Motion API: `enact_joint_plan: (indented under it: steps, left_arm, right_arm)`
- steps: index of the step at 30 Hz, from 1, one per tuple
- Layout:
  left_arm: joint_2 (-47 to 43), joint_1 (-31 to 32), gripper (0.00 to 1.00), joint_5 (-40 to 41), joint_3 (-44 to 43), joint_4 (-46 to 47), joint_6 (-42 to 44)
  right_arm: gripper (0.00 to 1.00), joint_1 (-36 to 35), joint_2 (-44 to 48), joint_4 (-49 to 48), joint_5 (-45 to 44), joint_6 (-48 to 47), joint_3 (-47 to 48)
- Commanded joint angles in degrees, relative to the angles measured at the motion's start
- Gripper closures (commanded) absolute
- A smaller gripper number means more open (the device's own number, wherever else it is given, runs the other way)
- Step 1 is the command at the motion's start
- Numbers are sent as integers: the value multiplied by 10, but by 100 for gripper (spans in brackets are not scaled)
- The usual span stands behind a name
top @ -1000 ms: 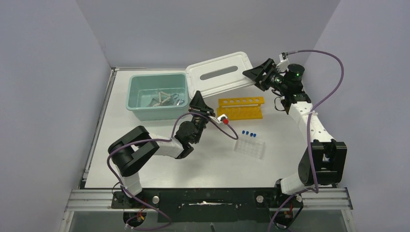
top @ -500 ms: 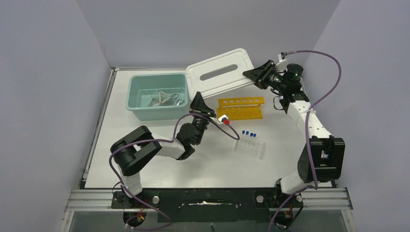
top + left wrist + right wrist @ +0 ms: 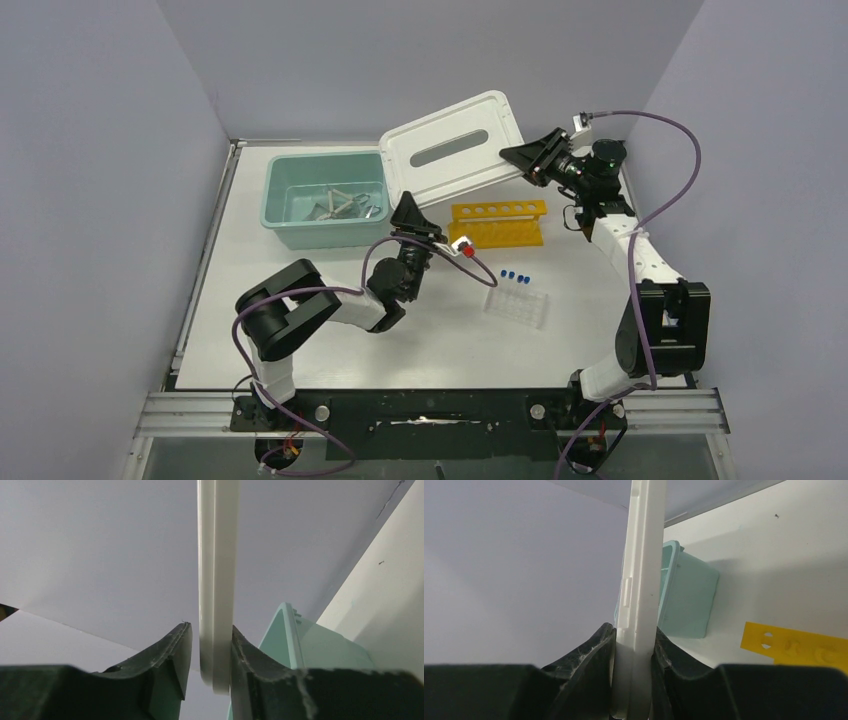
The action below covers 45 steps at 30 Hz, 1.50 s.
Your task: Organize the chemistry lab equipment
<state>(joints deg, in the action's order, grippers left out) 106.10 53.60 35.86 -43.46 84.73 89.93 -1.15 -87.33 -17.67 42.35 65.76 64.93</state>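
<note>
The translucent white lid (image 3: 452,150) is tilted up above the table to the right of the teal tub (image 3: 278,215). My right gripper (image 3: 515,155) is shut on the lid's right edge (image 3: 639,630). My left gripper (image 3: 405,205) stands round the lid's lower left corner (image 3: 216,645): one finger (image 3: 240,655) touches it, and a small gap shows at the other finger. Metal forceps, tweezers and other small items (image 3: 335,203) lie inside the tub. Four blue-capped tubes (image 3: 514,276) stand in a clear rack (image 3: 517,308) at mid-table.
A yellow tube rack (image 3: 498,222) lies under the lid's right half and shows in the right wrist view (image 3: 794,645). The tub also shows in both wrist views (image 3: 295,645) (image 3: 686,600). Grey walls close in the left, back and right.
The lid's right end has stayed about where it was, now gripped by my right gripper. My left arm has shifted only slightly at the lid's lower corner.
</note>
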Motion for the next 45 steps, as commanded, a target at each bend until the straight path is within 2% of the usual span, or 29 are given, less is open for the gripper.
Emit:
enact_joint_plan:
  steps: [1,7,11,20,26,32,41,42,45]
  left_arm:
    - [-24,3,61,36,-21,137,-14]
    - [-8,6,31,120,-50,180,-3]
    - [-12,14,29,149,-52,169,-17]
    - [-43,26,27,195,-8,71,-92]
    - [-21,26,26,208,4,85,-89]
    - [-20,25,25,208,2,77,-98]
    - [-90,25,24,221,14,-78,-246]
    - [-109,25,24,220,11,-114,-279]
    - [-191,23,25,186,-6,-285,-451]
  right_arm:
    - [100,-4,8,-99,41,3,-17]
    - [100,-2,13,-125,34,26,-7]
    - [100,3,12,-130,17,31,14]
    - [100,20,-39,-190,11,85,59]
    - [100,24,-63,-205,17,98,96]
    - [100,44,-57,-201,5,91,85]
    - [100,67,-70,-229,-15,110,89]
    - [100,67,-72,-239,-18,113,88]
    - [100,67,-76,-262,-31,122,80]
